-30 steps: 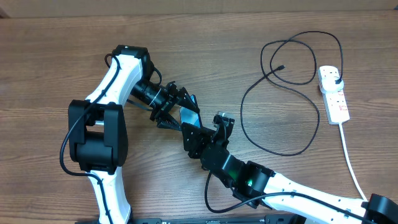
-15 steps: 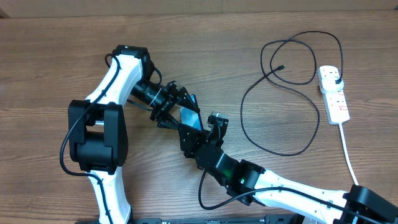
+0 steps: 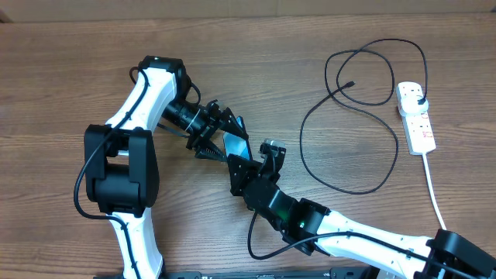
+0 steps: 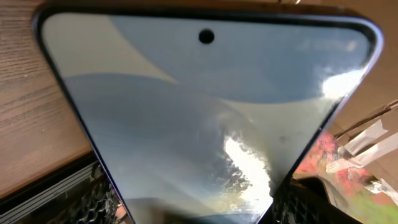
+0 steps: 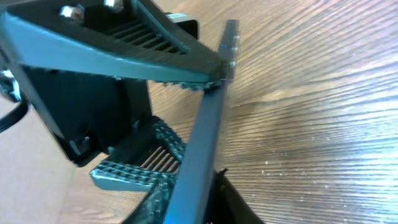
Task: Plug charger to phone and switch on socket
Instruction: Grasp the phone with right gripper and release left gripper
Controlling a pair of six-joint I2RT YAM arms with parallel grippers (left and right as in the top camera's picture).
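Gripping the phone (image 3: 237,146): left gripper (image 3: 223,138), jaws clamped across its width.
Left pads (image 4: 93,200): ribbed, pressed against both side edges of the phone (image 4: 205,112) near the bottom of the left wrist view.
Phone screen: lit in pale blue bands, with a small camera hole at the top centre; filled almost the whole left wrist view.
Phone position: held tilted at mid-worktop, between the two grippers.
Right gripper (image 3: 254,164): sat at the phone's near end, opposite the left one; jaws stood close on either side of that end, but could not tell whether pressed on it or just apart.
Right wrist view: showed the phone (image 5: 199,143) edge-on as a slim dark bar over the wood grain, with a ribbed dark finger (image 5: 155,68) meeting its upper part.
Charger (image 3: 301,141): lay in loose loops on the right half of the worktop (image 3: 62,85), well apart from the phone.
Connector tip (image 3: 353,83): lay free inside the upper loop, touching nothing but the wood.
Plug head (image 3: 418,94): sat in the far outlet of the socket (image 3: 415,120).
Socket: lay flat near the right edge, white with red marks.
White cord (image 3: 434,194): ran from the socket's near end toward the lower right corner.
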